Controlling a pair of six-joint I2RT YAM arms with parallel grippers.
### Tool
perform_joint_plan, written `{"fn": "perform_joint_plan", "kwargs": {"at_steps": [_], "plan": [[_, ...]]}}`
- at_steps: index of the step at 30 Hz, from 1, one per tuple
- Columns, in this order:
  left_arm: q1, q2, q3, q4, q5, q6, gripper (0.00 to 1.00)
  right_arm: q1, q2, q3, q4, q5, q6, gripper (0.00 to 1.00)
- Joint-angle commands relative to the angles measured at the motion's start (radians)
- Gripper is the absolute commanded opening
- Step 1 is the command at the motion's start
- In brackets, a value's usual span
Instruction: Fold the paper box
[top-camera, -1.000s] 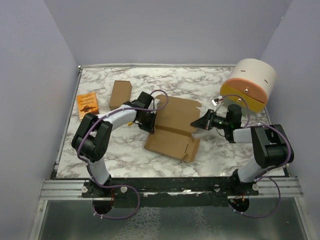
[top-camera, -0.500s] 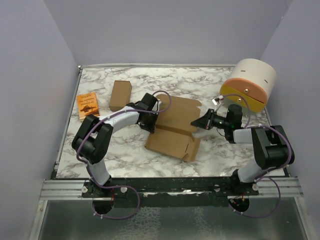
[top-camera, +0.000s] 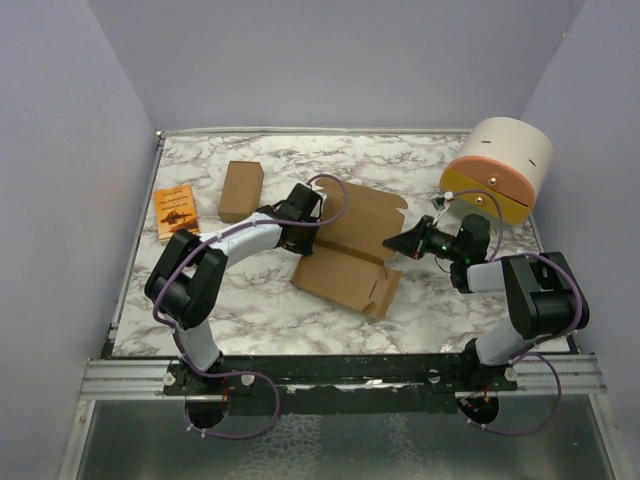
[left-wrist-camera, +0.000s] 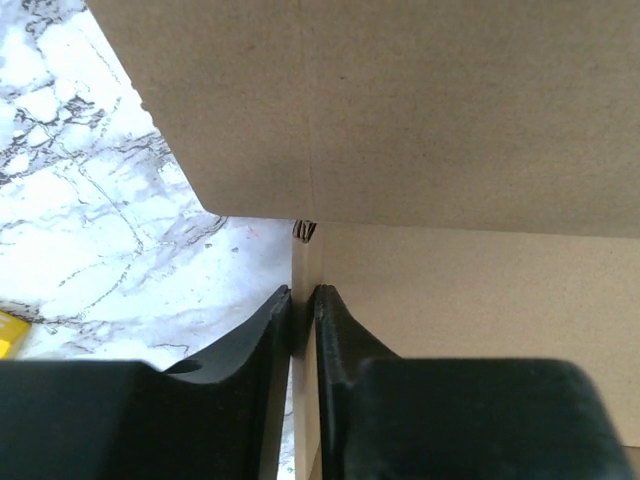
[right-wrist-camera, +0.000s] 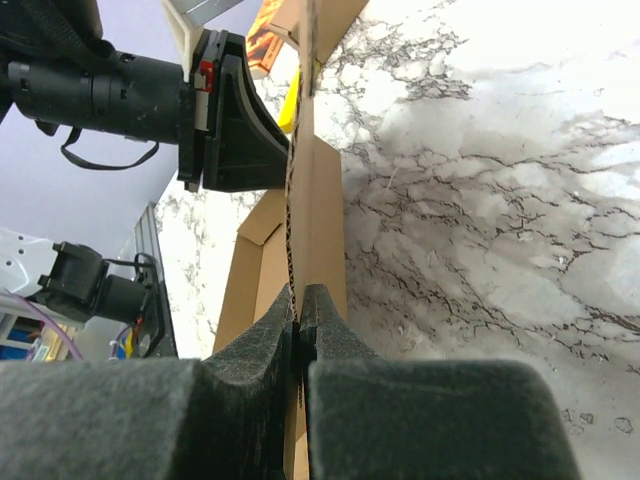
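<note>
Marble table (top-camera: 250, 300): left pincer (left-wrist-camera: 303, 305) and right pincer (right-wrist-camera: 298, 300) each clamp the paper box (top-camera: 345, 270); orange booklet (top-camera: 175, 210) print illegible.

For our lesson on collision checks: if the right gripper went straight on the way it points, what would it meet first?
The right gripper is clamped on the paper box, so that cardboard comes first; beyond it, the left gripper at the far edge seems next, though depth is unclear.
</note>
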Motion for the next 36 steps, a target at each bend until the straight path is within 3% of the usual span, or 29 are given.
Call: {"fn": "perform_joint_plan", "kwargs": {"at_steps": [1, 15, 24, 36], "plan": [[-0.001, -0.044, -0.014, 0.019, -0.035, 0.001, 0.21, -0.004, -0.029, -0.014, 0.112, 0.005, -0.002, 0.01], [-0.001, -0.147, -0.074, -0.060, -0.016, -0.042, 0.35, -0.004, -0.081, -0.015, 0.051, 0.054, -0.053, 0.01], [-0.001, -0.178, -0.103, -0.035, 0.013, -0.073, 0.37, -0.003, -0.091, -0.014, 0.038, 0.060, -0.063, 0.01], [0.000, -0.191, -0.179, 0.064, 0.036, -0.117, 0.04, 0.006, -0.088, -0.010, 0.023, 0.060, -0.064, 0.01]]}}
